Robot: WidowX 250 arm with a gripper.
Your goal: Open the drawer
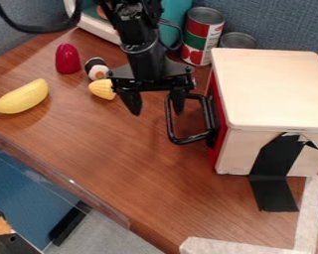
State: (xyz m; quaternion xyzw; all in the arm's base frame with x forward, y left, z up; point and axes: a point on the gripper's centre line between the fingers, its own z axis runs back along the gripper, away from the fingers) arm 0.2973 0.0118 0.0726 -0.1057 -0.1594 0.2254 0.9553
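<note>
The black gripper (pixel 155 106) hangs just left of the drawer's handle, its two fingers spread apart. Its right finger overlaps the upper end of the black loop handle (pixel 186 140); whether it touches the handle or is inside the loop, I cannot tell. The left finger is over the bare wood, away from the handle. The handle stands out from the red drawer front (pixel 219 141) on the left side of the light wooden box (pixel 271 89). That front lies close against the box, and the drawer appears closed.
Left of the gripper lie a yellow corn piece (pixel 103 89), a sushi toy (pixel 97 69), a red object (pixel 67 58) and a banana (pixel 22 98). Cans (pixel 202 35) stand behind. Black tape (pixel 275 173) runs down the box to the table (pixel 141 173).
</note>
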